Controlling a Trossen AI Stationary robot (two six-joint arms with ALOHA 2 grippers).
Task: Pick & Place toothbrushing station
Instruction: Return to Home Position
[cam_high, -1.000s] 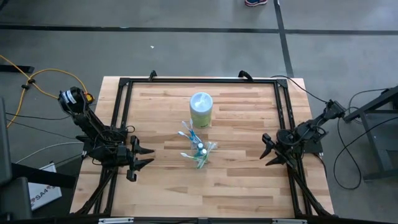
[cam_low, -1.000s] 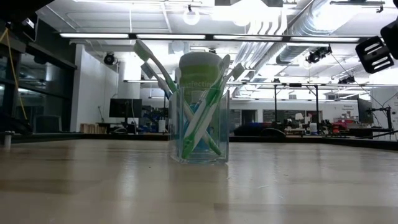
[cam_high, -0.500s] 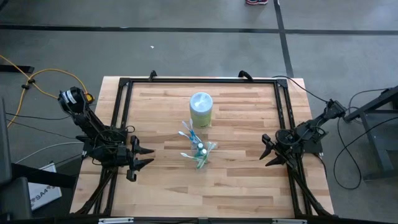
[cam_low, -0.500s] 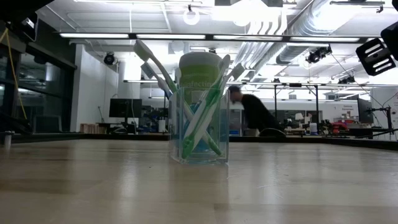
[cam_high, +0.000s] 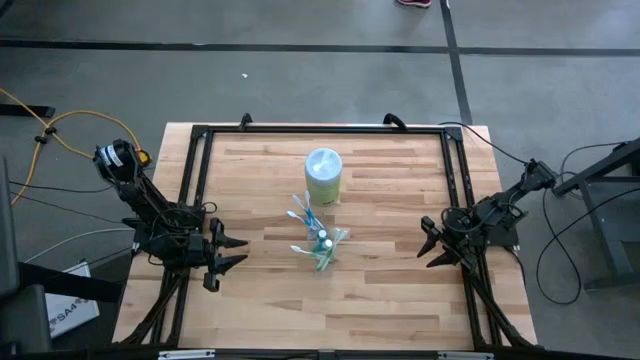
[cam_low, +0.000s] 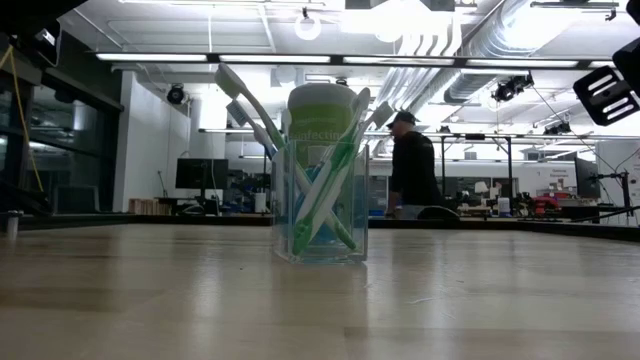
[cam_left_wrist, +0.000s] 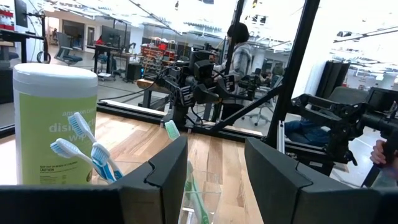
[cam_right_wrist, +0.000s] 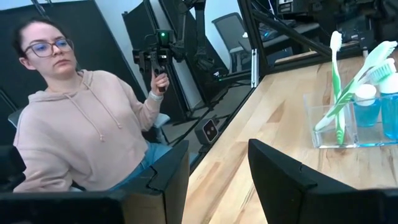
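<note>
A small clear tumbler (cam_high: 320, 243) stands upright on its base at the middle of the wooden table (cam_high: 380, 300). It holds several blue-and-white and green-and-white toothbrushes (cam_low: 318, 190) leaning against its rim, and two small bottles of blue liquid with white caps. My left gripper (cam_high: 238, 252) hovers open at the table's left edge, pointing toward the tumbler (cam_left_wrist: 200, 200). My right gripper (cam_high: 428, 243) hovers open at the right edge, also facing the tumbler (cam_right_wrist: 349, 121). Nothing is between either pair of fingers.
A green-and-white wipes canister (cam_high: 323, 175) stands just beyond the tumbler. A black frame (cam_high: 320, 130) runs along the table's edges. A seated person (cam_right_wrist: 81, 124) is off the table's near side, and another person (cam_low: 412, 165) stands in the room behind.
Both arms and the tumbler have kept still. A person in the room behind the table has straightened up and walked a little to the right in the low view.
</note>
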